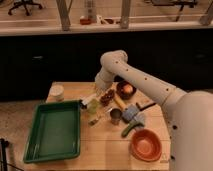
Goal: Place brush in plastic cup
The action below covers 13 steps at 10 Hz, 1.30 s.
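My gripper [96,98] hangs from the white arm over the left middle of the wooden table [107,150]. It is right above the light yellow-green plastic cup [93,106]. The brush appears at the gripper. Its white handle [85,102] pokes out to the left by the cup's rim, and a dark end lies to the left, by the tray's rim. I cannot tell whether the brush stands inside the cup or only over it. The arm hides part of both.
A green tray [52,134] lies at the left and a whitish cup [57,91] behind it. A grey metal cup [115,117], a small green-tipped utensil [94,120], a brown bowl [125,90], a blue-grey object [133,114], a green vegetable [128,130] and an orange bowl [146,145] crowd the right.
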{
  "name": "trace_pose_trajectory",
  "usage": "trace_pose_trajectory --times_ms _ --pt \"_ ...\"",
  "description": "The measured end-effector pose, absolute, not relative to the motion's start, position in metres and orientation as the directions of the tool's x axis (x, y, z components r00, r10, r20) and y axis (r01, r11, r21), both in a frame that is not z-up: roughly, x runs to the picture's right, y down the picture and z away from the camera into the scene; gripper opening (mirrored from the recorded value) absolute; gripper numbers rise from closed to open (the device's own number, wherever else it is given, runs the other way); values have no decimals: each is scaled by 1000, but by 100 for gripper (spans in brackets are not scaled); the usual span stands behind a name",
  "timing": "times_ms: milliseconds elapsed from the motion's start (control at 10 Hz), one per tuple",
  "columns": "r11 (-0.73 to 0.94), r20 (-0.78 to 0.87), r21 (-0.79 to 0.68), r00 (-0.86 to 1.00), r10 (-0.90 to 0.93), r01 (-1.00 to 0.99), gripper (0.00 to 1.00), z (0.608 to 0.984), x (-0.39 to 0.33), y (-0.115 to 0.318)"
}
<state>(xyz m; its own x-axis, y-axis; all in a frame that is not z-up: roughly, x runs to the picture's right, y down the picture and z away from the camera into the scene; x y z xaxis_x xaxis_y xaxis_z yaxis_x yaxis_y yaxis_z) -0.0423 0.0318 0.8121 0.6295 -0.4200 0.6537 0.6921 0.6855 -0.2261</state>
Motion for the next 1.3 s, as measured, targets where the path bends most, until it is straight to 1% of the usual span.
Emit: trace_pose_trajectory --times_ms 700,1300 --pt "618 669 -231 584 -460 752 0 818 -73 46" --pt "589 671 -262 583 -458 764 0 828 -82 59"
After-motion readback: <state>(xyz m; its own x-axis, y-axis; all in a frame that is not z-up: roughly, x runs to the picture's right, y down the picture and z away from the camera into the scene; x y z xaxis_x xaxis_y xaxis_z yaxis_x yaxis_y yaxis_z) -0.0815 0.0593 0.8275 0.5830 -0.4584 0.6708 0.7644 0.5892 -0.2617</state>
